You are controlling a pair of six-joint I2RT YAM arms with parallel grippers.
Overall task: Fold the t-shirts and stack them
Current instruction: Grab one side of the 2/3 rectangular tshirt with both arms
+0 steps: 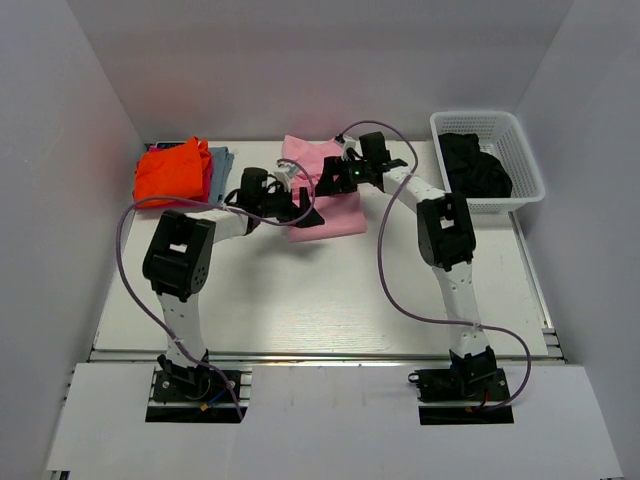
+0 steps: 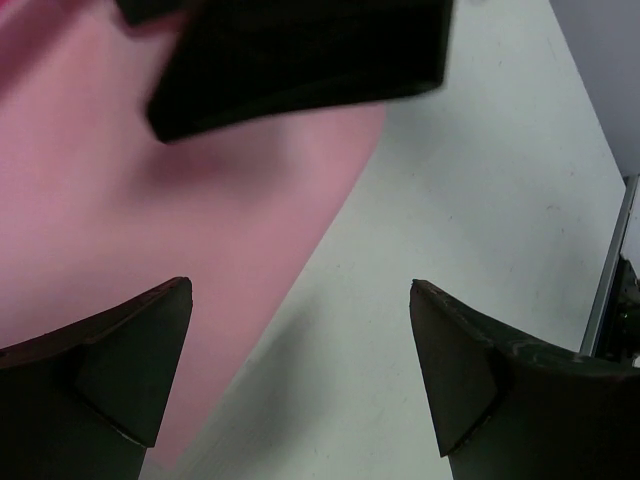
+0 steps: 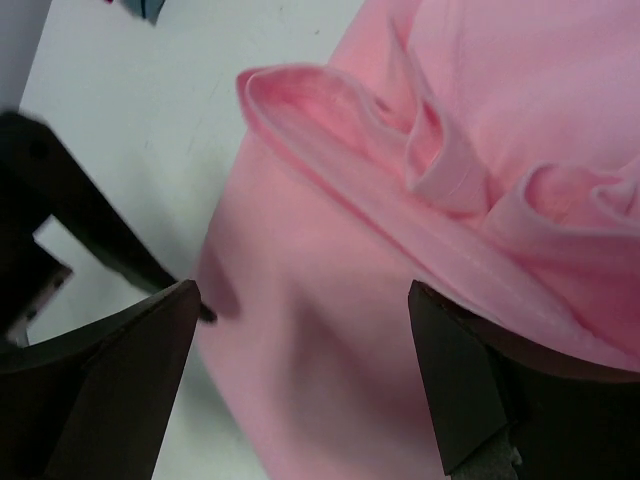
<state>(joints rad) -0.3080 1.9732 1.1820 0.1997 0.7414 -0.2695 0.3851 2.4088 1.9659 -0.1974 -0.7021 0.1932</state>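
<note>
Your left fingers (image 1: 300,212) and right fingers (image 1: 335,180) are hanging wide open, gripping nothing, over the pink t-shirt (image 1: 335,218) at the surface's (image 1: 300,300) far middle. It's looking only partly folded, not yet stacked. The orange t-shirt (image 1: 170,172) is topping the far-left stack (image 1: 222,160), and 1 black t-shirt (image 1: 475,165) is waiting in the far-right basket (image 1: 480,115).

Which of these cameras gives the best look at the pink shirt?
The top external view. It shows the pink shirt nearly whole, lying on the table. The left wrist view catches just one flat edge of it. The right wrist view shows its rumpled hems close up, not its outline.
</note>
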